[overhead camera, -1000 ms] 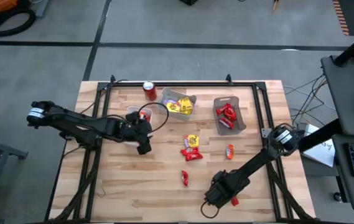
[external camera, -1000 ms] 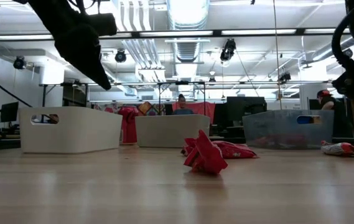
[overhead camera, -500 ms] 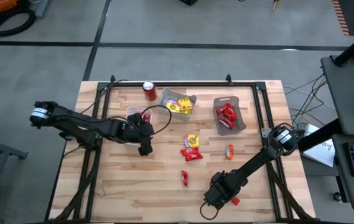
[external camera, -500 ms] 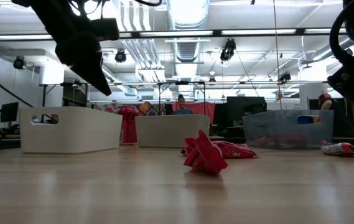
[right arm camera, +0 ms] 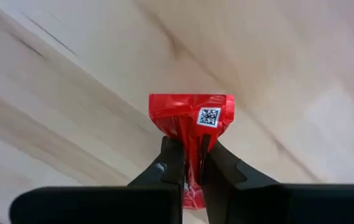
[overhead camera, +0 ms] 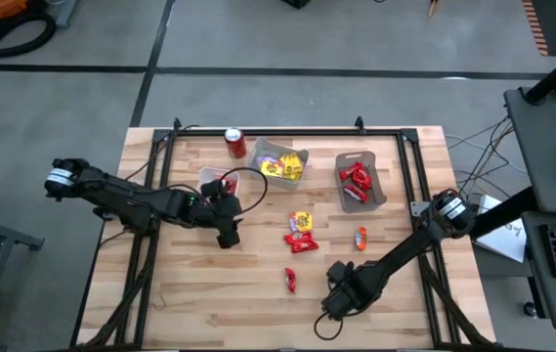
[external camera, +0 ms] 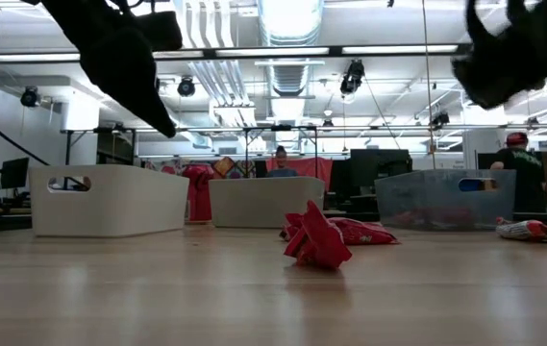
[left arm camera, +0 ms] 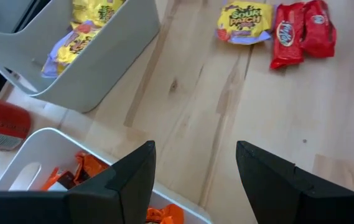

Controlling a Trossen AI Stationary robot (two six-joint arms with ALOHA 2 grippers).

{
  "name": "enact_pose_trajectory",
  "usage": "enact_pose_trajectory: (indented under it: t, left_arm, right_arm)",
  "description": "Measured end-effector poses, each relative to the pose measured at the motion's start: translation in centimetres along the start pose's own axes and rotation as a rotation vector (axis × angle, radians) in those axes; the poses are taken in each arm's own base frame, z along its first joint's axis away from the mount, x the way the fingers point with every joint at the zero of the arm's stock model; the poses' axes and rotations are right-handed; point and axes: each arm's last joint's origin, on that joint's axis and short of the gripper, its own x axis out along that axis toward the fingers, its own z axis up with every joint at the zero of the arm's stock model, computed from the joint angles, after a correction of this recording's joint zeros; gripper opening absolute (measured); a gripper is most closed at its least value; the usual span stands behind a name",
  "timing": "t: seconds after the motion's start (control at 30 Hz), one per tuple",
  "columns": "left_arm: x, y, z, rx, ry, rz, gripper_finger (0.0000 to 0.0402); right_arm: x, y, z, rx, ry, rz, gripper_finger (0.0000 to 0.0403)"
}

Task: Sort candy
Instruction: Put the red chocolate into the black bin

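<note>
While pinched upright, red candy (right arm camera: 191,134) lengthwise between right gripper (right arm camera: 190,163) fingers.

A light wooden plank table (overhead camera: 209,293) carries a red soda can (overhead camera: 235,144) at twelve o'clock, standing upright. Near it, toward four o'clock, sit two pale plastic bins (overhead camera: 297,156), with a third toward six o'clock. Grey concrete floor (overhead camera: 63,108) surrounds everything.

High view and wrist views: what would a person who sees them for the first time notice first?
First, the red candy pinched between the fingers of the right gripper, lifted over the table's near right part. Next, three bins at the far side: yellow candies in the middle bin, red ones in the right bin. The left gripper hangs open beside the left bin.
</note>
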Motion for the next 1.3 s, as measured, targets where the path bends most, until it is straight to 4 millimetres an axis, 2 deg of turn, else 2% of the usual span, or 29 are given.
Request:
enact_pose_trajectory:
  t: [0.17,0.3,0.5,0.63,0.8,1.03,1.17,1.3]
  left_arm:
    - [-0.5,-0.9,0.2,0.014,-0.046,-0.039,0.0206]
    - [-1.0,-2.0,0.7,0.033,-0.131,-0.091,0.0206]
    - [-1.5,-3.0,0.7,0.059,-0.174,-0.131,0.0206]
    - [-1.6,-3.1,0.7,0.077,-0.174,-0.135,0.0206]
    - [-1.8,-3.2,1.0,0.082,-0.188,-0.139,0.0206]
    - [-1.0,-4.1,1.8,0.058,-0.300,-0.173,0.0206]
    - [-1.2,-4.3,2.4,0.094,-0.333,-0.177,0.0206]
    - [-2.1,-3.8,2.6,0.113,-0.298,-0.172,0.0206]
  right_arm:
    - [-2.1,0.0,1.3,-0.052,-0.221,0.071,0.0024]
    - [-3.8,-0.6,2.9,-0.098,-0.321,0.089,0.0024]
    - [-4.5,-1.1,5.9,-0.203,-0.383,0.067,0.0023]
    - [-4.8,-0.8,7.3,-0.325,-0.485,0.061,0.0023]
    - [-5.5,-1.5,8.2,-0.376,-0.542,0.013,0.0023]
    - [-5.0,-1.9,8.3,-0.387,-0.562,-0.023,0.0023]
    - [-5.2,-1.4,8.9,-0.375,-0.712,-0.030,0.0023]
    - [-6.0,-0.5,9.4,-0.443,-0.915,-0.070,0.0023]
